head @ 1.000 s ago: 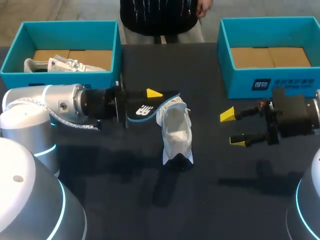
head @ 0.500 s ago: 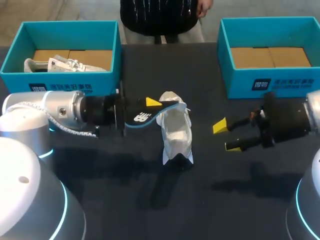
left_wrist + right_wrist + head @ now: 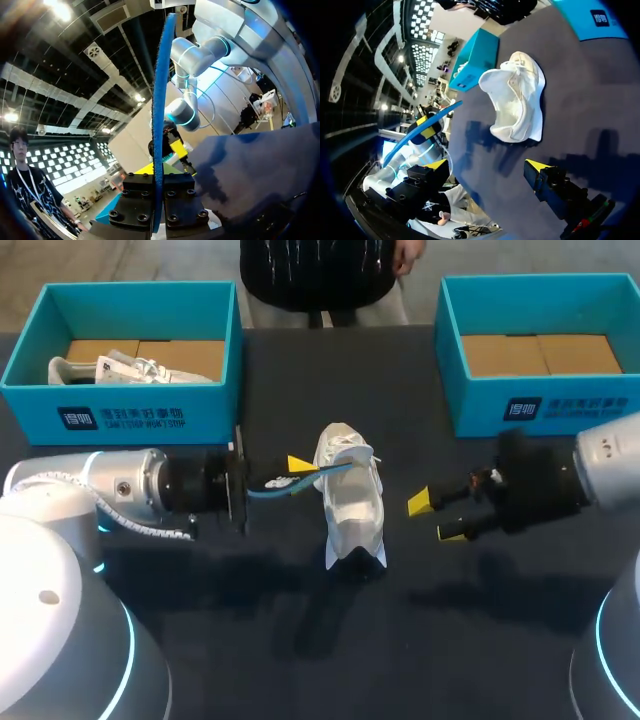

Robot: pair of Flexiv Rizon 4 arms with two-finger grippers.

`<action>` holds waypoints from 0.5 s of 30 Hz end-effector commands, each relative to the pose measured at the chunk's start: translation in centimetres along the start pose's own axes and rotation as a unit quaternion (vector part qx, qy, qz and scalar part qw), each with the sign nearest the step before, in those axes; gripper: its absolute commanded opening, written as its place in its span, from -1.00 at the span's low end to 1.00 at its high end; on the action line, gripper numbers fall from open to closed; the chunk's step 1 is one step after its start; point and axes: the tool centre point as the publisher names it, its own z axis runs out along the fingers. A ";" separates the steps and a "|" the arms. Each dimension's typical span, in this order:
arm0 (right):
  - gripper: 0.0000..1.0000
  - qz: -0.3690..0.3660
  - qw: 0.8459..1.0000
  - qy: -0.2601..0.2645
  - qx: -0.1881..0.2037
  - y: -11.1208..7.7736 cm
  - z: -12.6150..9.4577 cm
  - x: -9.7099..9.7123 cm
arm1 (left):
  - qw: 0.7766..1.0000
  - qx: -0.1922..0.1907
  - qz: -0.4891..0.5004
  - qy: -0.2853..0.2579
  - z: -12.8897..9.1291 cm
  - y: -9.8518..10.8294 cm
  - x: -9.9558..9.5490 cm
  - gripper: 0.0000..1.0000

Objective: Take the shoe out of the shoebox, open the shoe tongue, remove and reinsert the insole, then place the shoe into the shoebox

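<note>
**Above the shoe: insole ready for reinsertion**

Clamped edge-on in the left gripper (image 3: 298, 472), the blue-edged insole (image 3: 270, 488) is held above the white shoe (image 3: 350, 502). Its end is still clear of the opening. The shoe lies mid-tabletop (image 3: 480, 620). Just beside it hovers the right gripper (image 3: 437, 519), fingers apart. Reinsertion looks to be in hand. Next, the insole must come down and slide toeward while the shoe is steadied.

The silver left arm (image 3: 120, 485) lies level, reaching toward 3 o'clock, its jaws pinched on a thin blue foam insole (image 3: 270, 489). The silver right arm (image 3: 600, 465) reaches toward 9 o'clock, its jaws spread apart.
</note>
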 end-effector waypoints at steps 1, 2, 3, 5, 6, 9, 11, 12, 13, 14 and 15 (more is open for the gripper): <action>1.00 0.006 1.000 -0.006 0.002 1.6 3.0 -0.6 | 1.000 -0.001 -0.006 -0.007 0.1 0.4 0.4 -1.00; 1.00 0.007 1.000 -0.006 0.002 1.8 3.2 -0.8 | 1.000 -0.002 -0.007 -0.007 0.1 0.5 0.4 -1.00; 1.00 0.007 1.000 -0.006 0.002 1.8 3.2 -0.8 | 1.000 -0.002 -0.010 -0.007 0.1 0.7 0.4 -1.00; 1.00 0.007 1.000 -0.006 0.002 1.8 3.2 -0.8 | 1.000 -0.002 -0.015 -0.005 0.2 0.9 0.4 -1.00; 1.00 0.007 1.000 -0.006 0.002 1.8 3.2 -0.8 | 1.000 -0.002 -0.016 -0.005 0.3 1.0 0.4 -1.00; 1.00 0.007 1.000 -0.006 0.002 1.8 3.2 -0.8 | 1.000 0.004 -0.024 -0.005 0.6 1.1 0.4 -1.00; 1.00 0.007 1.000 -0.006 0.002 1.8 3.2 -0.8 | 1.000 0.006 -0.029 -0.005 0.8 1.4 0.5 -1.00; 1.00 0.007 1.000 -0.006 0.002 1.8 3.2 -0.8 | 0.999 0.009 -0.035 -0.006 0.9 1.6 0.5 -1.00; 1.00 0.007 1.000 -0.006 0.002 1.8 3.2 -0.8 | 0.999 0.011 -0.040 -0.007 1.0 1.7 0.5 -1.00; 1.00 0.007 1.000 -0.006 0.002 1.8 3.2 -0.8 | 0.999 0.010 -0.040 -0.007 1.2 1.7 0.6 -1.00; 1.00 0.007 1.000 -0.006 0.002 1.8 3.2 -0.8 | 0.999 0.013 -0.042 -0.007 1.3 1.7 0.6 -1.00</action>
